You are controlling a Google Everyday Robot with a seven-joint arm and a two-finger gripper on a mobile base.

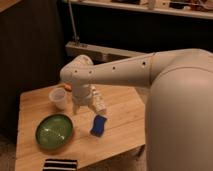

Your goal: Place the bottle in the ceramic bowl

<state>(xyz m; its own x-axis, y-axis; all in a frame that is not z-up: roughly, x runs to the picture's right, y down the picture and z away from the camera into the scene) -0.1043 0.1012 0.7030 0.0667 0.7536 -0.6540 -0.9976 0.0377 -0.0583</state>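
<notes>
Bottle point(100, 104), label illegible, apparently beside tool point(84, 109)

Wooden table point(124, 119) before dark walls point(30, 45), shelf point(130, 6) above

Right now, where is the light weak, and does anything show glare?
Camera view: dark behind the table; a pale sheen on the ceramic bowl; the gripper, over the table next to the bottle, is well lit.

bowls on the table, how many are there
1. The ceramic bowl sits at the near left of the table, just in front of the clear cup. The gripper hangs to its right beside the bottle; the arm may hide more.
</notes>
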